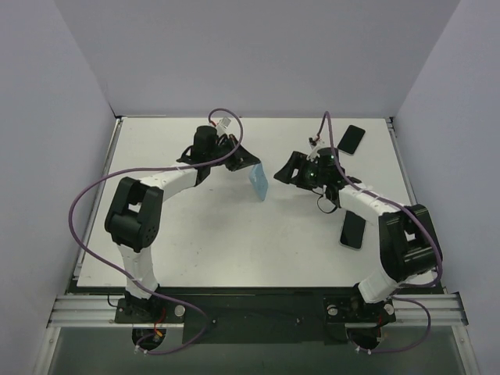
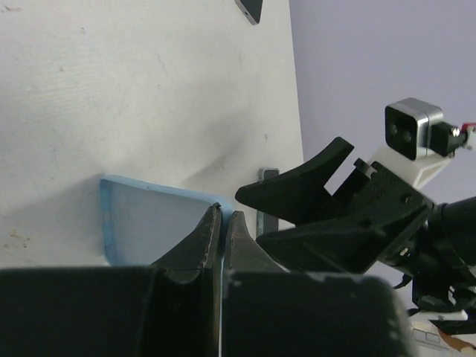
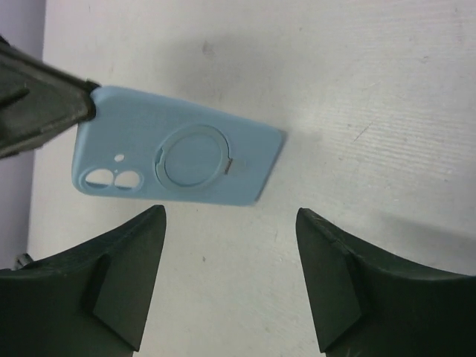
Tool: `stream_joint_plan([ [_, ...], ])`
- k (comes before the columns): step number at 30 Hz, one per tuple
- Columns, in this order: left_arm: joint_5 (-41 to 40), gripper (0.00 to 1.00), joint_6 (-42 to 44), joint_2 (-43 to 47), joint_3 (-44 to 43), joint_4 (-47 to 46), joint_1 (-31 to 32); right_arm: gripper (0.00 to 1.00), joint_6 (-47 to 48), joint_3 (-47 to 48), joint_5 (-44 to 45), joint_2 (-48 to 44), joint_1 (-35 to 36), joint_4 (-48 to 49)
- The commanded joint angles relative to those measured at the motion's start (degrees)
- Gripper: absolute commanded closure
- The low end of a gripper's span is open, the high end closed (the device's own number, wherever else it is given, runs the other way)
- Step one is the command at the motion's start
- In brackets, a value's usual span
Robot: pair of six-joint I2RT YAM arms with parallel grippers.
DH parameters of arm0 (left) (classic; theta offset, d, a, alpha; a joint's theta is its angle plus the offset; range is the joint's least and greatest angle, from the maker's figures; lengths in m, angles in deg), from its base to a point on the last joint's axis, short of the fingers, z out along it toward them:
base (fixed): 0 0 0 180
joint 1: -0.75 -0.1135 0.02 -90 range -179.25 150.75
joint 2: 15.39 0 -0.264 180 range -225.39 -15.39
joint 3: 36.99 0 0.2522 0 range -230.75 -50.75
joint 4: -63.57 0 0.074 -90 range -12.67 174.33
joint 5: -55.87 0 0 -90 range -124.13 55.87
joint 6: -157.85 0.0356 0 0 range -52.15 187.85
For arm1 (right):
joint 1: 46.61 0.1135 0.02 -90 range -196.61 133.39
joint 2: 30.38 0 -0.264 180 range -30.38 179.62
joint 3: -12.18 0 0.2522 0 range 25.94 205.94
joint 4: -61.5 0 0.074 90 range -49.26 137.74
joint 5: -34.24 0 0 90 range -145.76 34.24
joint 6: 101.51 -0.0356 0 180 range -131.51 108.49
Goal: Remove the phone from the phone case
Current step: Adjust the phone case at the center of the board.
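The light blue phone case [image 1: 259, 184] hangs tilted above the middle of the table, pinched at one end by my left gripper [image 1: 248, 165]. In the left wrist view the gripper [image 2: 223, 217] is shut on the case's edge [image 2: 145, 219], and the inside of the case looks empty. The right wrist view shows the case's back [image 3: 178, 152] with a ring and see-through camera holes. My right gripper [image 3: 230, 216] is open and empty, just short of the case [image 1: 283, 173]. Two black phones lie on the table, one [image 1: 353, 230] by the right arm and one [image 1: 352, 139] at the back right.
The right gripper's fingers [image 2: 312, 182] face the left gripper closely across the case. The white tabletop [image 1: 203, 242] ends at purple walls behind and at both sides. Purple cables loop around both arms.
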Motion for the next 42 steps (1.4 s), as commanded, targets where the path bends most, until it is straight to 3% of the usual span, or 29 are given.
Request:
stream_joint_plan([
  [1, -1.0, 1.0, -3.9, 3.6, -0.4, 0.1, 1.0, 0.32, 19.8, -2.6, 12.2, -8.5, 7.5, -7.0],
  [2, -2.0, 1.0, -4.5, 3.6, -0.7, 2.0, 1.2, 0.26, 21.9, -4.9, 17.7, -10.6, 12.2, -5.2],
  [5, -3.5, 1.0, -9.3, 4.0, 0.9, 1.8, 1.5, 0.23, 30.3, -7.9, 36.9, -10.9, 20.3, 1.1],
  [7, -4.4, 1.0, -12.3, 4.6, 2.6, -0.8, 1.7, 0.23, 31.2, -8.0, 44.8, -8.4, 24.9, 6.3],
  [12, -3.9, 1.0, -18.0, 3.9, 5.0, -4.6, 2.5, 0.22, 26.9, -4.3, 48.5, -0.4, 26.9, 15.1],
  [16, -3.9, 1.0, -14.6, 3.5, 3.4, -2.1, 3.5, 0.24, 13.5, -8.7, 51.9, -5.6, 25.2, 15.2],
  [18, -5.1, 0.91, -10.3, 3.6, 1.4, 5.1, 4.1, 0.24, 8.9, -15.5, 51.0, -11.1, 24.1, 18.8],
  [20, -6.4, 0.68, -7.2, 4.0, 0.4, 7.8, 5.3, 0.24, 6.3, -20.5, 50.3, -17.2, 22.9, 18.7],
  [21, -6.4, 0.4, -6.5, 4.0, 0.0, 7.7, 5.6, 0.24, 4.5, -21.6, 49.6, -19.1, 22.2, 15.9],
  [22, -6.2, 0.19, -5.8, 3.9, -0.5, 8.8, 6.1, 0.24, 3.0, -22.3, 48.6, -21.5, 19.5, 13.3],
  [24, -6.4, 0.18, -2.8, 4.2, -2.6, 11.9, 6.7, 0.24, -2.2, -22.3, 44.1, -23.5, 14.8, 5.3],
  [29, -9.4, 0.16, 5.0, 8.7, -5.0, 17.9, 6.6, 0.26, -7.5, -20.7, 28.4, -22.4, 11.1, -0.2],
  [32, -10.9, 0.19, 8.6, 14.7, -4.5, 21.2, 4.2, 0.4, -17.1, -15.8, 21.2, -14.2, 13.3, -0.2],
  [38, -13.2, 0.21, 16.5, 27.5, -1.2, 26.1, -4.0, 0.69, -24.2, -13.8, 23.1, -3.6, 23.2, 6.4],
  [42, -14.9, 0.21, 22.2, 31.7, -2.2, 30.0, -7.4, 0.79, -26.4, -12.0, 26.0, 2.5, 24.1, 6.3],
])
